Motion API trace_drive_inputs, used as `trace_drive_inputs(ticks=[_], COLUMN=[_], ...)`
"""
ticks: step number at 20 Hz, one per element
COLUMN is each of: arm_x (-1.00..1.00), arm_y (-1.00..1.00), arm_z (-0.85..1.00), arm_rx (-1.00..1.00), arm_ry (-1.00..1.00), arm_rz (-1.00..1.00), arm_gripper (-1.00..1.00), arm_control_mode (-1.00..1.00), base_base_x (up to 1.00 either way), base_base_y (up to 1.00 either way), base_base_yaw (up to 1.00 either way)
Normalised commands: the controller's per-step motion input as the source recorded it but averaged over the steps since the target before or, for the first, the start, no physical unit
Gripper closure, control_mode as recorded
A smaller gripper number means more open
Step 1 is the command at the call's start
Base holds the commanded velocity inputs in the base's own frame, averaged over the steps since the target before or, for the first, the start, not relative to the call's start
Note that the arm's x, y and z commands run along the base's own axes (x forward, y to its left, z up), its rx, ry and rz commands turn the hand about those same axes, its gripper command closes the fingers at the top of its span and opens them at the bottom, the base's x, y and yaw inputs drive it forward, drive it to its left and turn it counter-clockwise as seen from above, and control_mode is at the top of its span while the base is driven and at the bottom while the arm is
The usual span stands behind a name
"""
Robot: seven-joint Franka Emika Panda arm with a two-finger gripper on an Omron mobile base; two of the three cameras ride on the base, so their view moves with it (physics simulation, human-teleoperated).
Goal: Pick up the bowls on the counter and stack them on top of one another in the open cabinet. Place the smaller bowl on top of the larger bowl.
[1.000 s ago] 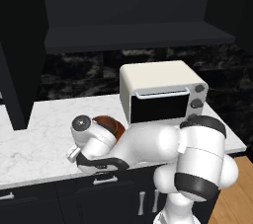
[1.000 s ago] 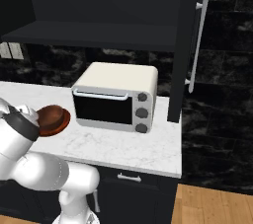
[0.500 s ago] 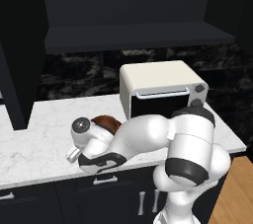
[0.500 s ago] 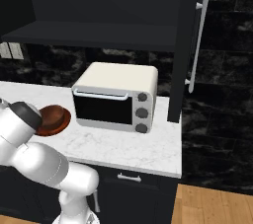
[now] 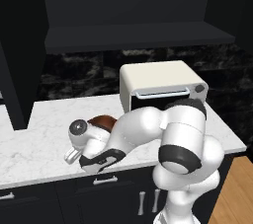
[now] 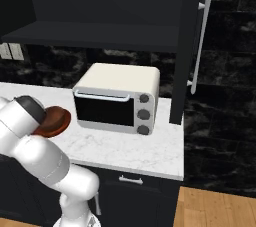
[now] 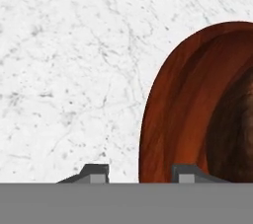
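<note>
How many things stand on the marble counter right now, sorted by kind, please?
Wooden bowls: 1, the larger bowl, reddish-brown
Toaster ovens: 1, the cream toaster oven
Total: 2 on the counter

Left base view looks forward and down from behind-left; right base view from behind-right; both share the counter [image 5: 34, 144] and toaster oven [image 6: 117, 97]; hand view looks close, straight down at marble.
</note>
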Motion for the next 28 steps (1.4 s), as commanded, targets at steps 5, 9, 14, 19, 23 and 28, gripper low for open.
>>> trace_drive_inputs(ticks=[5, 9, 14, 19, 23, 28], arm_x=[0.06, -0.33, -0.50, -0.42, -0.48, -0.54], arm_y=[0.00, 0.10, 0.03, -0.05, -0.18, -0.28], arm_z=[-0.07, 0.00, 0.19, 0.55, 0.62, 0.75], arm_rx=[0.00, 0.00, -0.10, -0.01, 0.00, 0.00], arm_ry=[-0.01, -0.04, 0.00, -0.05, -0.11, -0.02], arm_rz=[0.00, 0.04, 0.17, 0.11, 0.14, 0.14], arm_gripper=[1.00, 1.00, 1.00, 1.00, 1.00, 1.00], arm_control_mode=[-1.00, -1.00, -1.00, -1.00, -1.00, -1.00], base_base_x=[0.00, 0.00, 0.00, 0.00, 0.00, 0.00], base_base_y=[0.00, 0.00, 0.00, 0.00, 0.00, 0.00], base_base_yaw=[0.00, 0.00, 0.00, 0.00, 0.00, 0.00])
